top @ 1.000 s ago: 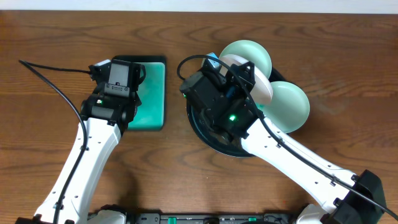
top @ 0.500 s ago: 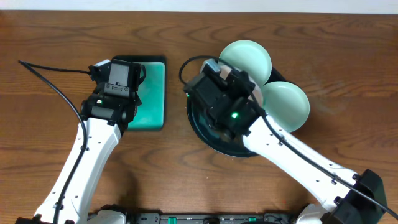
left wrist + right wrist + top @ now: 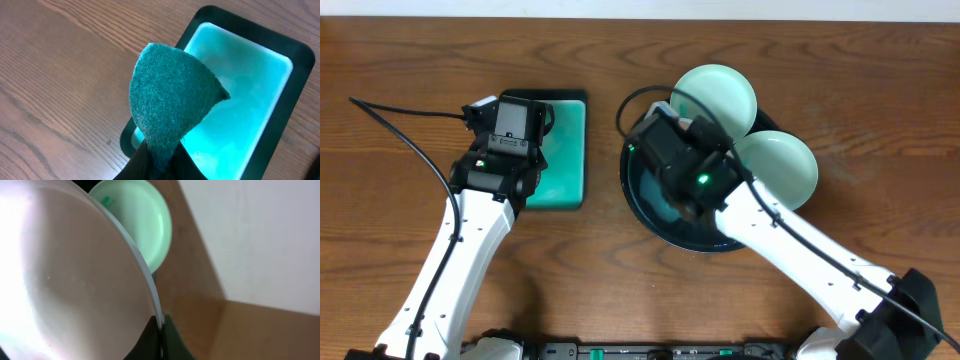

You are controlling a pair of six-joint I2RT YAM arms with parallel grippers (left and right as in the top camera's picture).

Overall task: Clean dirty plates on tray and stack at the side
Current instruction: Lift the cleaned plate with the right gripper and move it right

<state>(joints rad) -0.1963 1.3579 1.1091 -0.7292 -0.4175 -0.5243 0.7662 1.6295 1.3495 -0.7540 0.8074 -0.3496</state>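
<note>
The right gripper (image 3: 159,330) clamps the rim of a small round white plate (image 3: 65,280) above the large round black tray (image 3: 645,205). The left gripper (image 3: 155,162) pinches a teal sponge (image 3: 170,95) at the tray's nine o'clock. Scrubbing looks next: sponge must meet plate.

A narrow strip of bare surface (image 3: 603,150) lies free between the teal dish (image 3: 565,150) and the tray (image 3: 626,188); two plates (image 3: 718,92) block the tray's far-right rim.

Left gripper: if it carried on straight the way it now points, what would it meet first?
Probably the teal dish. The left gripper, shut on the sponge, points down at the dish's near corner, so the sponge would touch the rim or the liquid first. Depth is unclear.
</note>
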